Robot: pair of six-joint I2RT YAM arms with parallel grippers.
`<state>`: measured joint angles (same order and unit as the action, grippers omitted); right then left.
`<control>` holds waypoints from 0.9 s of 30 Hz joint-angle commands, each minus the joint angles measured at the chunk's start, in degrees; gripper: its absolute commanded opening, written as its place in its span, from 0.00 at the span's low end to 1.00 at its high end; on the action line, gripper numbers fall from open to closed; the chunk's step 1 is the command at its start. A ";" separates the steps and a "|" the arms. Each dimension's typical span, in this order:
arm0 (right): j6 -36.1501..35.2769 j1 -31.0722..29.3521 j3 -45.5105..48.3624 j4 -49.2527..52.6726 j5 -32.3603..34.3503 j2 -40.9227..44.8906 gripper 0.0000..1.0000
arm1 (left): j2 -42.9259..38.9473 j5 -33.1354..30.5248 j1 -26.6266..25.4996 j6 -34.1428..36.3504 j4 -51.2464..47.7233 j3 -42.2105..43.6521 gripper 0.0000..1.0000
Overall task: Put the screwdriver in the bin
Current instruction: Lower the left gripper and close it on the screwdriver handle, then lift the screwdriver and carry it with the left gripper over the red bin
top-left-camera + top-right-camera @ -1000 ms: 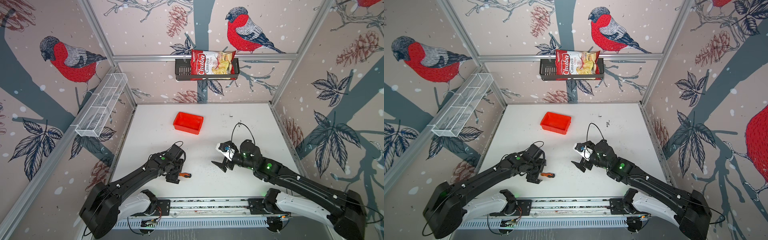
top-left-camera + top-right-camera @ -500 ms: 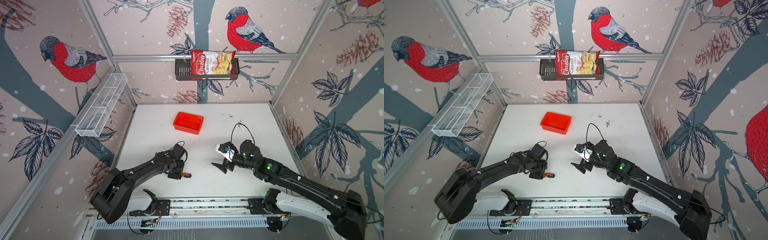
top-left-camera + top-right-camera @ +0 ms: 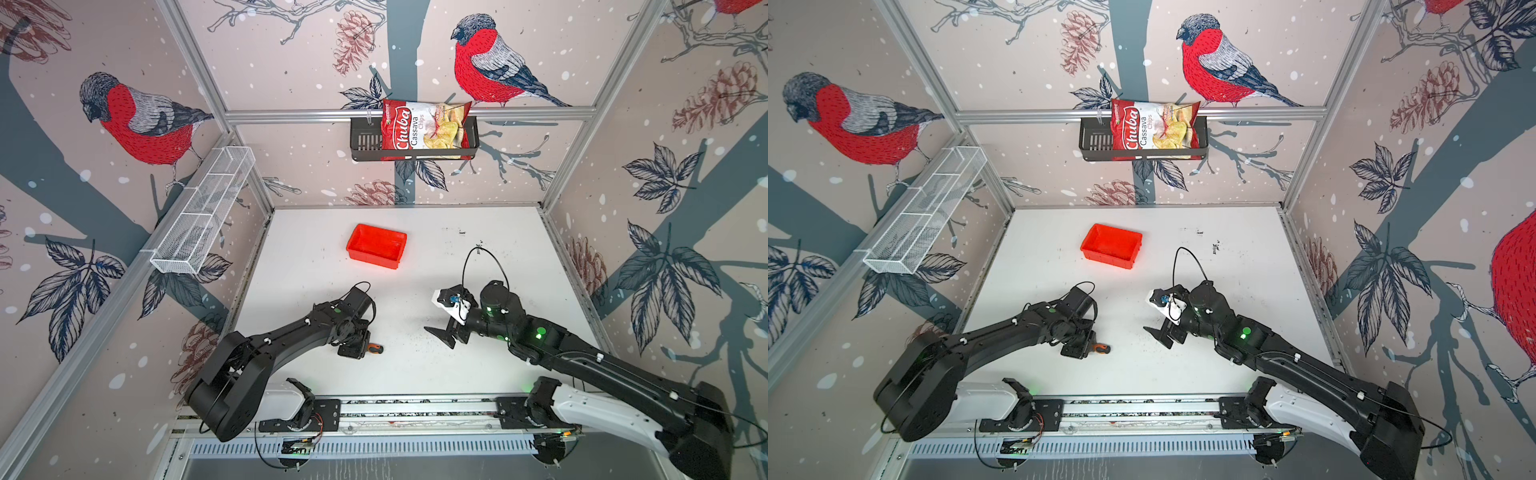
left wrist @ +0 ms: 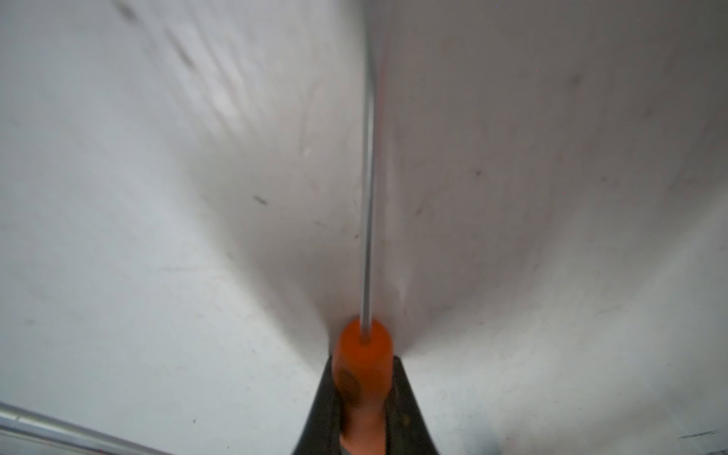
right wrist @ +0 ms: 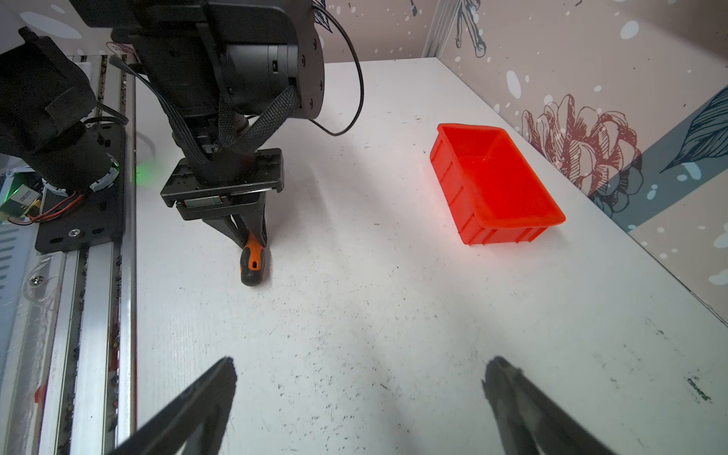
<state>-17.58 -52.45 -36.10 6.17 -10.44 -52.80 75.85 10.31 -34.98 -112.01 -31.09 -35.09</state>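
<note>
The screwdriver (image 5: 252,260) lies on the white table near the front rail, its orange handle with black end (image 3: 374,349) (image 3: 1100,348) sticking out toward the middle. My left gripper (image 5: 250,240) (image 3: 362,348) (image 3: 1086,348) points down and is shut on the orange handle. In the left wrist view the left gripper (image 4: 362,360) clamps the handle from both sides, and the thin shaft (image 4: 368,177) runs away over the table. The red-orange bin (image 3: 374,262) (image 3: 1111,261) (image 5: 500,185) stands further back, with nothing in it. My right gripper (image 3: 438,337) (image 3: 1156,336) (image 5: 360,370) hovers open to the right, holding nothing.
A white wire rack (image 3: 203,216) hangs on the left wall. A black basket (image 3: 365,141) with a chips bag (image 3: 424,129) hangs on the back wall. The arms' metal rail (image 3: 415,407) runs along the table's front edge.
My left gripper's jaws have closed on the screwdriver's handle, and the left arm's elbow has dropped lower. The right arm has not moved.
</note>
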 commanded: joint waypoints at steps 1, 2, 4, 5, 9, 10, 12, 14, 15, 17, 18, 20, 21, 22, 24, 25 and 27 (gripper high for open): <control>0.51 -0.11 -0.72 -0.36 0.11 -0.04 0.99 | -0.84 -2.82 0.11 1.80 -2.34 -1.25 0.08; 0.53 -0.08 -0.81 -0.40 0.26 -0.03 0.99 | -1.15 -3.38 0.09 2.60 -2.60 -1.74 0.06; 1.10 -0.05 -1.12 -0.79 0.87 0.05 0.99 | -1.87 -4.66 0.14 4.07 -3.18 -3.11 0.04; 1.93 -0.08 -1.40 -1.19 1.28 0.19 0.99 | -2.17 -5.40 0.11 4.86 -3.80 -4.05 0.04; 3.30 0.06 -1.95 -3.24 1.60 0.59 0.99 | -2.60 -7.82 0.13 7.31 -6.12 -7.94 0.04; 3.33 0.11 -2.12 -3.35 1.57 0.54 0.99 | -2.67 -8.31 0.09 8.01 -6.11 -8.82 0.04; 3.31 0.06 -2.46 -3.45 1.89 0.39 0.99 | -2.92 -9.15 0.24 8.94 -5.95 -10.48 0.03; 3.30 0.11 -2.83 -3.91 2.47 0.48 0.99 | -3.30 -10.12 0.52 10.35 -5.22 -11.92 0.04; 3.25 0.15 -2.97 -4.33 2.84 0.50 0.99 | -3.54 -10.58 0.74 10.85 -4.83 -12.71 0.03; 3.24 0.64 -3.17 -5.45 3.43 0.50 0.99 | -3.85 -11.44 1.43 11.92 -3.83 -13.82 0.03; 3.23 0.85 -3.28 -5.95 3.59 0.42 0.99 | -3.87 -11.69 1.94 12.38 -3.55 -14.45 0.03; 3.14 1.60 -3.50 -7.06 3.60 0.02 0.99 | -3.41 -12.25 3.10 13.89 -2.56 -15.93 0.03; 2.99 1.89 -3.61 -7.57 3.56 -0.18 0.99 | -3.06 -12.45 3.57 14.54 -2.09 -16.64 0.03; 2.56 2.15 -3.92 -8.10 3.41 -0.61 0.99 | -2.45 -12.53 4.28 15.33 -1.68 -17.60 0.03; 1.70 2.73 -4.85 -8.46 3.14 -1.57 0.99 | -1.07 -12.64 5.36 17.10 -0.48 -19.15 0.03; 1.18 2.95 -5.51 -8.55 3.01 -2.14 0.99 | -0.40 -12.57 6.12 17.80 -0.44 -20.21 0.03; 0.42 3.44 -6.78 -8.70 2.42 -3.28 0.99 | 0.62 -13.76 6.97 19.03 0.73 -21.75 0.03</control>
<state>-15.38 -49.45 -41.58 0.27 -7.49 -55.20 75.61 -1.48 -28.84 -96.57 -32.84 -55.27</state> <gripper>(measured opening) 0.989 0.180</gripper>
